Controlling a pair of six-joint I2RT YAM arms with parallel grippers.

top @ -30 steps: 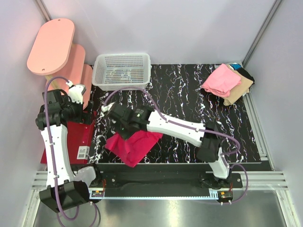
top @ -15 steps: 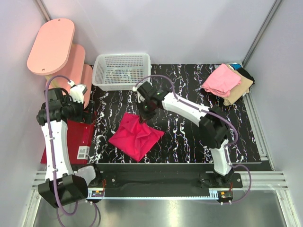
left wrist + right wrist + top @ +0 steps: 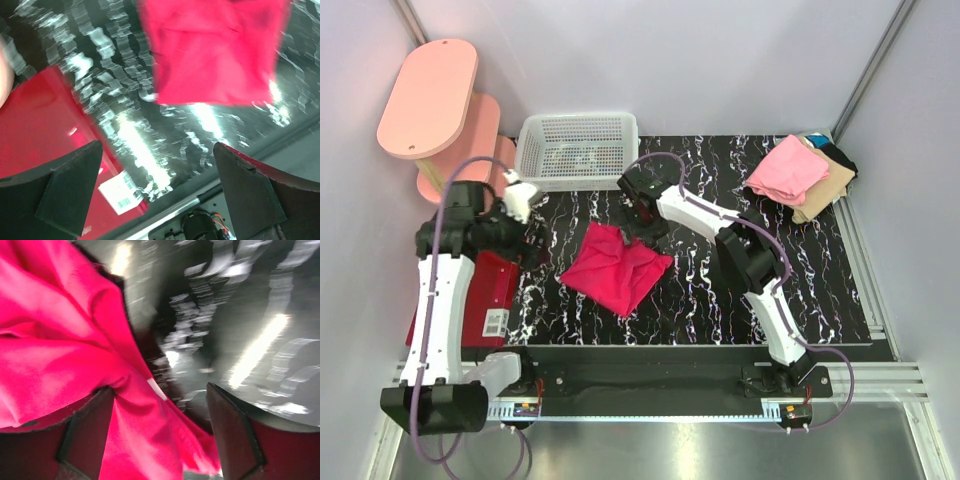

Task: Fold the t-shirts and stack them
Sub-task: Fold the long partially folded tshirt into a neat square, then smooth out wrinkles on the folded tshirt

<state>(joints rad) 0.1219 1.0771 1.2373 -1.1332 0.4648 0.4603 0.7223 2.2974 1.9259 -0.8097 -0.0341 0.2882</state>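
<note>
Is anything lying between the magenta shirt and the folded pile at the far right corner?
Nothing visible does. Bare black marbled tabletop separates the bright magenta-red cloth t-shirt from the stack of folded pink and tan t-shirts; only the right arm hangs over that stretch.

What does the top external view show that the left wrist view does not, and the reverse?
Only the top external view shows the white mesh basket, the folded shirt stack and both whole arms. Only the left wrist view shows the left gripper close up, jaws apart, empty. Both show the magenta t-shirt, the dark red mat and the marbled table.
</note>
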